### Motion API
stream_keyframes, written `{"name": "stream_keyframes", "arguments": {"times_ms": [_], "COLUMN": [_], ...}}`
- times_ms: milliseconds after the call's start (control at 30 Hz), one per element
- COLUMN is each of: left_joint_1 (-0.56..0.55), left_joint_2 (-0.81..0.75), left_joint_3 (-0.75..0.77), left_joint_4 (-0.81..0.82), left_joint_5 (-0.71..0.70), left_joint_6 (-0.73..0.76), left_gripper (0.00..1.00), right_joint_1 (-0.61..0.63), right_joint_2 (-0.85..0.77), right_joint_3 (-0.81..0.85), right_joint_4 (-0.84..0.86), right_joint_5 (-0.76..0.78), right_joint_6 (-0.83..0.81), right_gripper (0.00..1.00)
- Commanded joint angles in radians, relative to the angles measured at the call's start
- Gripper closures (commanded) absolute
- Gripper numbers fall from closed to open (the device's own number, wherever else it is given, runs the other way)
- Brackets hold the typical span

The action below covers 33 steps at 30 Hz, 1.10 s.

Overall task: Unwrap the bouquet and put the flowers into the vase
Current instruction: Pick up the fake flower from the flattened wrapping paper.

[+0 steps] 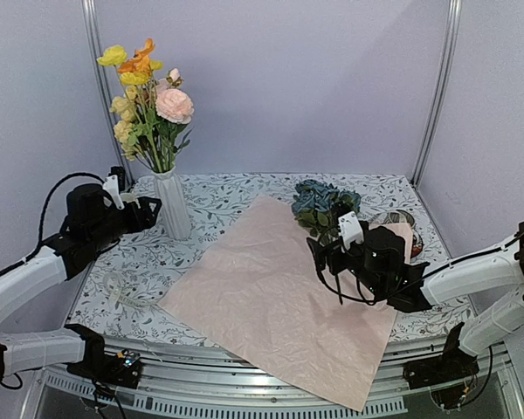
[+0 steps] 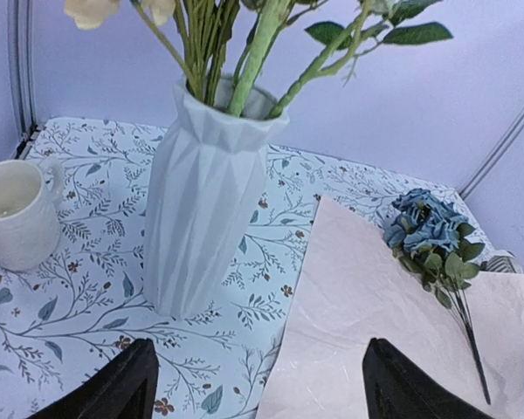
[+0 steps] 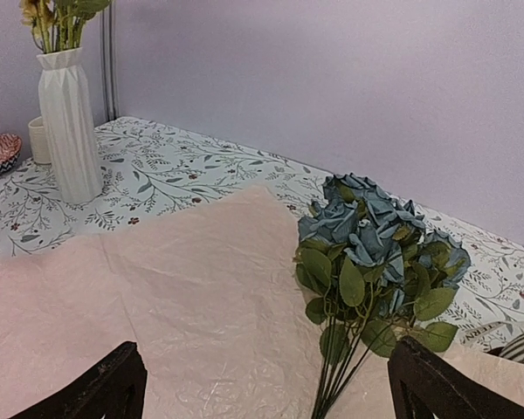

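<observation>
The white ribbed vase [image 1: 173, 208] stands at the back left and holds yellow, orange, pink and cream flowers [image 1: 148, 96]. The pink wrapping paper [image 1: 279, 297] lies spread flat across the middle of the table. A bunch of dusty blue flowers [image 1: 325, 205] lies at the paper's far right corner, stems toward the front. My left gripper [image 1: 147, 213] is open just left of the vase [image 2: 205, 205], nothing between its fingers [image 2: 113, 393]. My right gripper [image 3: 271, 393] is open well above the paper [image 3: 157, 305], the blue flowers' [image 3: 375, 244] stems lying beyond and below its fingertips, apart from both.
A cream mug [image 2: 13, 214] stands left of the vase. A pale ribbon [image 1: 122, 292] lies on the floral cloth at the front left. A patterned dish [image 1: 402, 225] sits behind the right gripper. Metal frame posts [image 1: 96, 78] rise at the back corners.
</observation>
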Motion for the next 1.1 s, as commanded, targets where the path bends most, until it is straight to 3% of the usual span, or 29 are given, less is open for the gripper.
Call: {"name": "stream_keyframes", "arguments": {"times_ms": [0,133,233,400,633,767,867,1067], "left_joint_1": [0.002,0.002,0.002,0.002,0.003,0.003,0.006,0.007], "left_joint_2": [0.01,0.023,0.031,0.041,0.039,0.027,0.035,0.051], "left_joint_3": [-0.093,-0.137,-0.142,-0.151,-0.136,-0.117,-0.086,-0.074], "left_joint_4": [0.136,0.179,0.193,0.22,0.166,0.092,0.02,0.027], "left_joint_5": [0.059,0.1,0.149,0.231,0.199,0.122,0.069,0.101], "left_joint_6": [-0.056,-0.08,-0.081,-0.088,-0.069,-0.096,-0.104,-0.098], "left_gripper": [0.17,0.16,0.16,0.15,0.09,0.02,0.02,0.02], "right_joint_1": [-0.061,-0.187,-0.258,-0.271,-0.271,-0.271,-0.271,-0.271], "right_joint_2": [-0.065,-0.11,-0.106,-0.066,0.028,0.069,0.076,0.103], "right_joint_3": [-0.011,-0.005,0.04,0.111,0.209,0.239,0.234,0.228], "right_joint_4": [-0.044,-0.179,-0.351,-0.555,-0.783,-0.849,-0.859,-0.864], "right_joint_5": [0.024,-0.132,-0.217,-0.318,-0.421,-0.437,-0.44,-0.459], "right_joint_6": [0.084,0.198,0.327,0.418,0.469,0.486,0.498,0.504], "right_gripper": [0.01,0.0,0.07,0.17,0.37,0.49,0.51,0.55]}}
